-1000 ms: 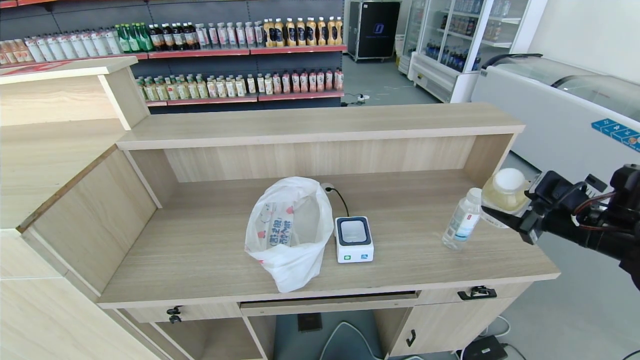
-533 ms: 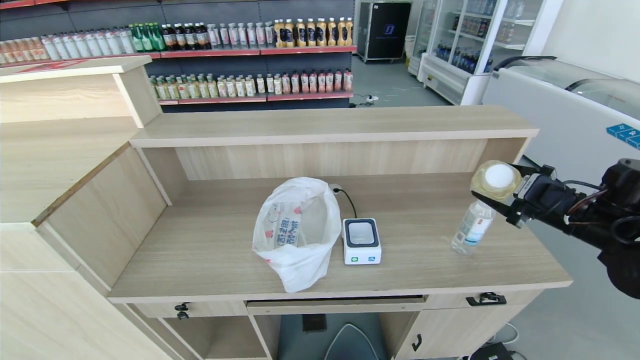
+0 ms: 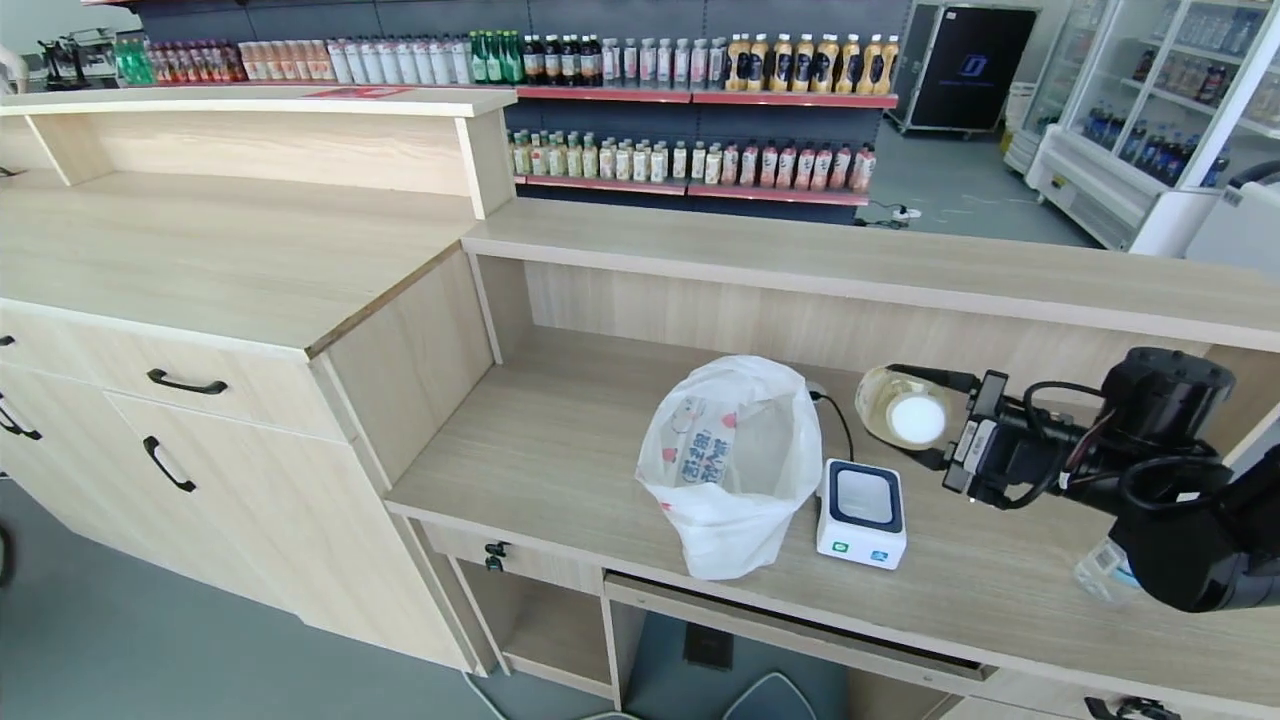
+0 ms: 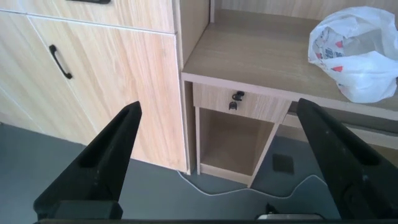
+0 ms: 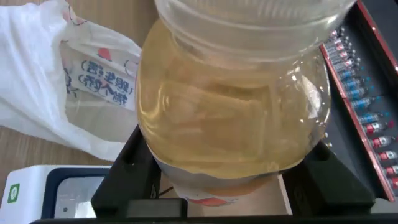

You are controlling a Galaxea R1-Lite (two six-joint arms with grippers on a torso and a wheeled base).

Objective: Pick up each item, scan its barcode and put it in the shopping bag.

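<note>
Head view: I hold the drink bottle (image 3: 885,400) in the right gripper (image 3: 915,418), tipped on its side with the white cap towards the camera. It hangs above the surface (image 3: 560,450), just behind the scanner (image 3: 862,498) and to the right of the open shopping bag (image 3: 735,460). I judge the scanning step to be in hand. The next move calls for lowering the bottle and turning it until its label faces the scanner window; bagging follows. A clear water bottle (image 3: 1100,570) stands farther right on the surface, partly hidden by the arm, not yet handled. Left wrist view: the left gripper (image 4: 217,168) is spread wide and holds nothing. It hangs over the floor in front of the cabinet, well apart from the shopping bag on the surface above. Right wrist view: the two black fingers are clenched on the lower body of the drink bottle, one on each side, opened only as far as the bottle's width. Beyond the bottle, the shopping bag and a corner of the scanner lie on the surface.
</note>
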